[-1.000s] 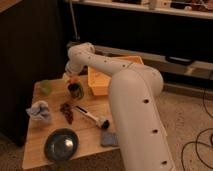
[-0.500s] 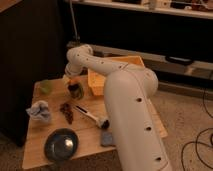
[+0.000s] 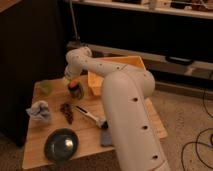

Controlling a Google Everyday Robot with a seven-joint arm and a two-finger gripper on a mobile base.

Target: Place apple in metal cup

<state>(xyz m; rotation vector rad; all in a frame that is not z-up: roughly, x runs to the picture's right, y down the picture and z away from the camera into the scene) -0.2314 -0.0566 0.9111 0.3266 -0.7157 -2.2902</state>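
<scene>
The white robot arm [image 3: 125, 100] has sunk a little lower over the table than it was a second ago. Its rounded wrist joint now sits lower than before, and the thick near link has drifted slightly to the left. With it the gripper [image 3: 71, 79] has come down. Earlier it hung clearly above the small dull dark grey metal cup [image 3: 75, 92], and now it is just over the cup's rim. The small rounded orange-yellow apple [image 3: 73, 83] has dropped along with the gripper. It was up in the air beneath the gripper, and it now sits right at the cup's mouth, directly below the gripper.
</scene>
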